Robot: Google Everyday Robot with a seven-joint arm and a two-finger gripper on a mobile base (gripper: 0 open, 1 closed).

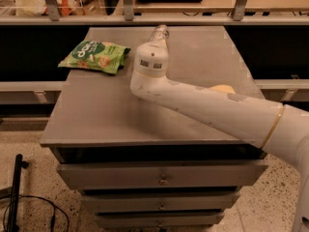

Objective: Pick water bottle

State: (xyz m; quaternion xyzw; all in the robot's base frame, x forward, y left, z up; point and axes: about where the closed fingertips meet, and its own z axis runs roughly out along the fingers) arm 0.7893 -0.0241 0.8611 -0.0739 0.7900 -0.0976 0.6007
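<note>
The water bottle (158,33) is a small clear bottle at the far middle of the grey cabinet top (96,115). Only its upper part shows above my wrist. My gripper (155,45) is at the end of the white arm (217,108), which reaches in from the right. It sits right at the bottle and is mostly hidden behind the round wrist housing (151,64). I cannot tell whether the bottle stands on the top or is lifted.
A green snack bag (95,56) lies at the far left of the top. A bit of yellow sponge (222,88) peeks out behind the arm on the right. Drawers (161,175) are below the top. A shelf rail (154,19) runs behind.
</note>
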